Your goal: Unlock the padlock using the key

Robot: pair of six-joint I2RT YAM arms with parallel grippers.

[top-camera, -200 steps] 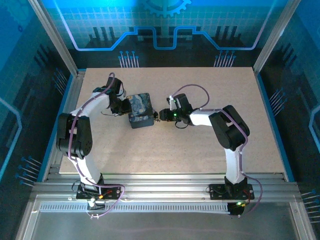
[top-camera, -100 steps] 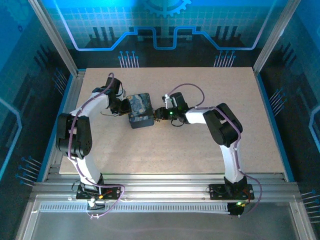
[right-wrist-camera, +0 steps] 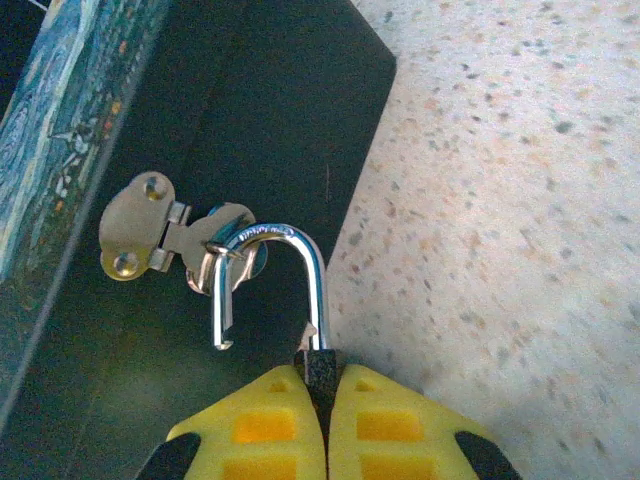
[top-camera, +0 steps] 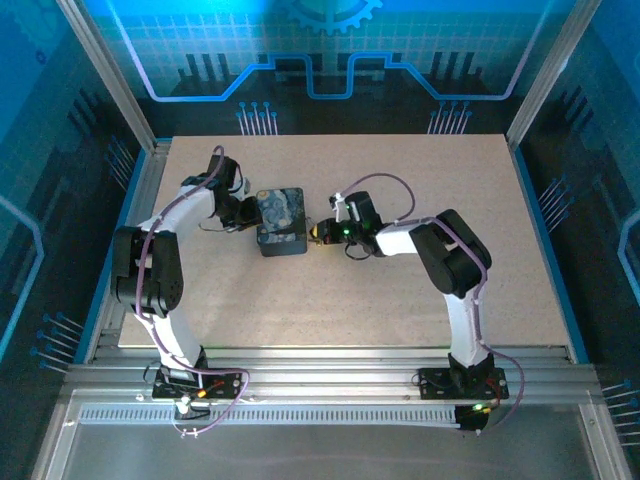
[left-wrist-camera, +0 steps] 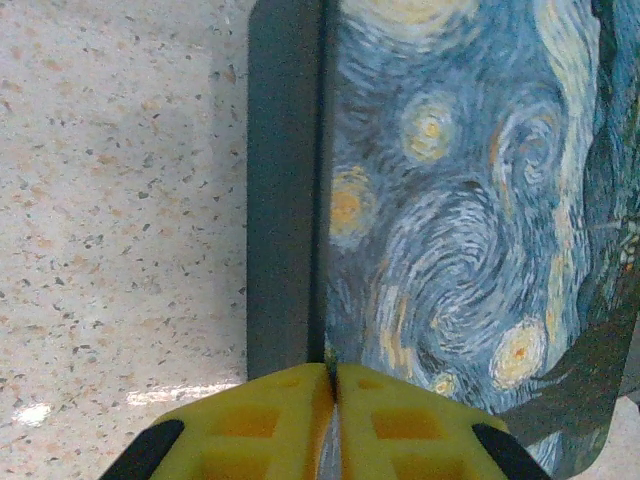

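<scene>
Silvery, the padlock (right-wrist-camera: 317, 290) shackle stands straight ahead of the right pincer (right-wrist-camera: 322, 378), which is clamped on its dark body; the free leg lies leftward, hooked through the tin's (right-wrist-camera: 250, 110) hasp (right-wrist-camera: 140, 225).

No legible words, numbers, brand marks or labels apart from small lettering on the padlock's shackle, tin (left-wrist-camera: 460, 200) carrying a swirly painted print without lettering

The padlock (right-wrist-camera: 316, 300) has a mirror-bright metal shackle and a dark matt body. The tin (left-wrist-camera: 450, 220) has a satin printed lid, and its hasp (right-wrist-camera: 140, 235) is dull silvery metal. The counter (right-wrist-camera: 520, 200) is speckled and faintly glossy. The right claw (right-wrist-camera: 322, 382) has matt yellow plastic fingers (right-wrist-camera: 395, 425).
</scene>
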